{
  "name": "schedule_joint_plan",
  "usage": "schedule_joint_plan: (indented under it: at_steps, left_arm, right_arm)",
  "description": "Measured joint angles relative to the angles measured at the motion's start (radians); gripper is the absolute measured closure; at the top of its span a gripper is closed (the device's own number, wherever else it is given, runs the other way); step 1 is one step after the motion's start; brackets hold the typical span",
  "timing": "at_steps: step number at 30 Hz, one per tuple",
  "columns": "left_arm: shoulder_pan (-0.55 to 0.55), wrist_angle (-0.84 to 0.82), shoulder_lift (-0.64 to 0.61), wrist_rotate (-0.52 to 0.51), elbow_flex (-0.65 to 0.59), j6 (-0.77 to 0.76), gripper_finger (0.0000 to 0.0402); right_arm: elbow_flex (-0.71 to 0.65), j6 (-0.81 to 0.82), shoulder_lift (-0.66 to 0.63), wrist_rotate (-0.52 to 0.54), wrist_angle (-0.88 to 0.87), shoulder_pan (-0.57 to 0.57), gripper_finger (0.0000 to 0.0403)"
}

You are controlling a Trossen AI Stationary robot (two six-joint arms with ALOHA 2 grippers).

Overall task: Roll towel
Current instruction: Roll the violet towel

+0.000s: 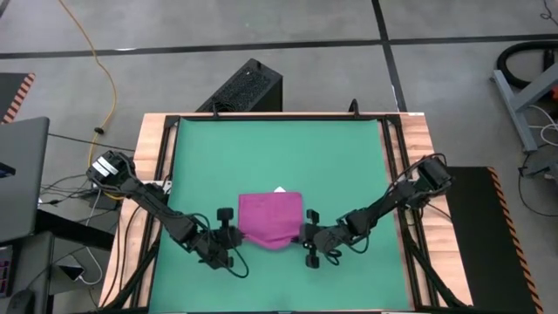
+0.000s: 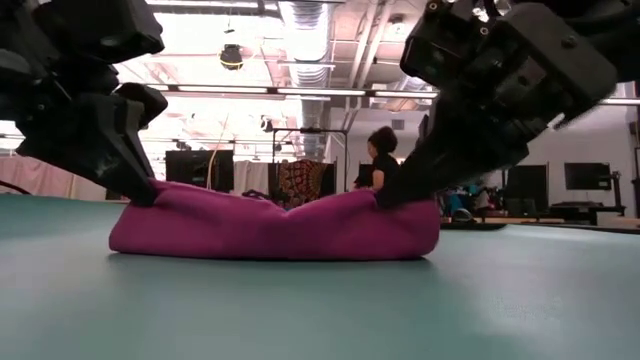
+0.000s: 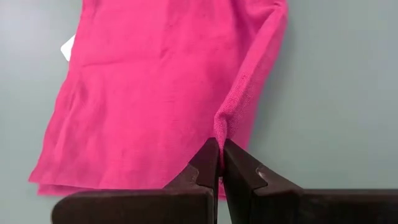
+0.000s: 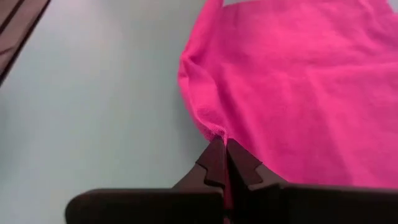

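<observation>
The magenta towel (image 1: 270,218) lies on the green mat (image 1: 279,148) around the middle of the table. Its small white tag (image 1: 280,188) sits at its far edge. In the low view the towel (image 2: 270,230) looks plump along its near side, with both near corners raised. My left gripper (image 1: 232,231) is shut on the towel's near left corner. My right gripper (image 1: 306,234) is shut on its near right corner. My left gripper pinches a raised fold at the towel's near left corner (image 3: 221,127) between its two fingertips, coming slanting down from the table's left. The corner is drawn up into a peak; the rest of the towel lies on the mat. My right gripper pinches the towel's near right corner (image 4: 217,132) between its two fingertips, coming slanting down from the table's right. The corner is lifted a little (image 2: 385,198); the towel's body lies on the mat.
A wooden frame (image 1: 153,148) borders the mat. A black box (image 1: 248,87) stands beyond the far edge and a laptop (image 1: 22,174) stands off the table's left. A person (image 2: 381,160) stands in the room behind the table.
</observation>
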Motion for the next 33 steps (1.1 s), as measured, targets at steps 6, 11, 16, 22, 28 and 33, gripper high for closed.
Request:
schedule_joint_plan:
  at_steps: [6,11,16,22,28,33]
  left_arm:
    - [0.001,-0.053,0.000,-0.062,0.000,-0.060,0.0401]
    - [0.005,-0.053,0.000,-0.075,0.000,-0.065,0.0401]
    - [0.033,-0.069,0.000,-0.073,0.001,-0.080,0.0401]
    - [0.061,-0.022,0.000,-0.030,-0.047,-0.095,0.0401]
    - [0.077,0.097,0.000,-0.020,-0.122,-0.132,0.0401]
    - [0.085,0.126,0.000,0.009,-0.137,-0.133,0.0401]
  right_arm:
    - [0.000,0.002,-0.028,0.008,-0.015,-0.022,0.0390]
    - [0.000,0.025,-0.034,0.008,-0.065,-0.052,0.0390]
    - [0.000,0.026,-0.033,0.008,-0.090,-0.076,0.0390]
    - [0.000,0.027,-0.033,0.008,-0.133,-0.085,0.0390]
    - [0.000,0.031,-0.033,0.008,-0.161,-0.100,0.0391]
    - [0.000,0.044,-0.017,0.012,-0.178,-0.122,0.0391]
